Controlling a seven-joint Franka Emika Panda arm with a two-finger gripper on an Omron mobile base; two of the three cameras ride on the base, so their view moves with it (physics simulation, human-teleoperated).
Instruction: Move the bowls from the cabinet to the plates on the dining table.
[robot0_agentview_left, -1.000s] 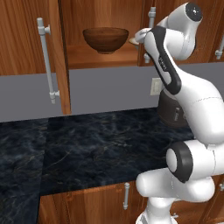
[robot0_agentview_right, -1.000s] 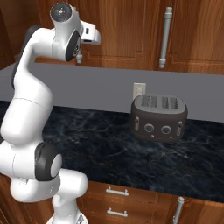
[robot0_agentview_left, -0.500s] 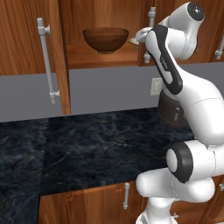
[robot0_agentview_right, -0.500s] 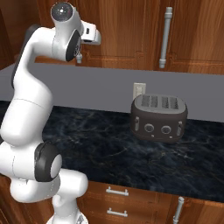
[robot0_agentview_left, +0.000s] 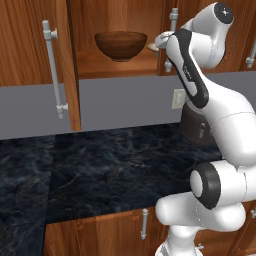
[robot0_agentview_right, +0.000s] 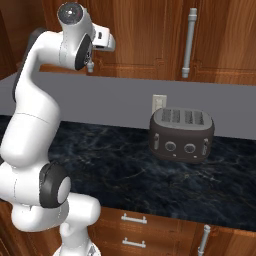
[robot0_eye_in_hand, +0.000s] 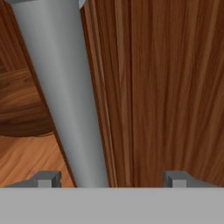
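- Black veined counter (robot0_agentview_left: 115, 165) runs below a grey backsplash in the left base view, with the open cabinet (robot0_agentview_left: 30, 45) above it. On its shelf sits the brown bowl (robot0_agentview_left: 120, 45), upright, to the left of the hand. The cream bowl (robot0_agentview_left: 153, 46) shows as a pale rim just beside the hand, on the same shelf; whether they touch I cannot tell. A long silver handle (robot0_agentview_left: 55, 75) hangs on the open door, well left of the tool. A second handle (robot0_agentview_left: 173, 20) stands right above the hand. The gripper itself is hidden behind the forearm here. A dark toaster (robot0_agentview_left: 195, 127) sits partly behind the arm, well below the hand.
- Right base view: the hand reaches up against the closed cabinet doors, the gripper (robot0_agentview_right: 90, 66) pointing toward the wood; its fingers are too small to judge. The toaster (robot0_agentview_right: 181, 134) stands on the counter (robot0_agentview_right: 115, 160), far below and to the right of the hand, under a wall socket (robot0_agentview_right: 158, 104). A silver handle (robot0_agentview_right: 188, 42) is on a door well right of the hand.
- Hand view: the gripper (robot0_eye_in_hand: 111, 177) has its two tips spread wide apart, holding nothing. Between them rises the silver bar handle (robot0_eye_in_hand: 61, 87), nearer the left tip, against the door edge (robot0_eye_in_hand: 166, 87). Left of the bar, the brown bowl (robot0_eye_in_hand: 22, 105) rests on the shelf (robot0_eye_in_hand: 30, 162).
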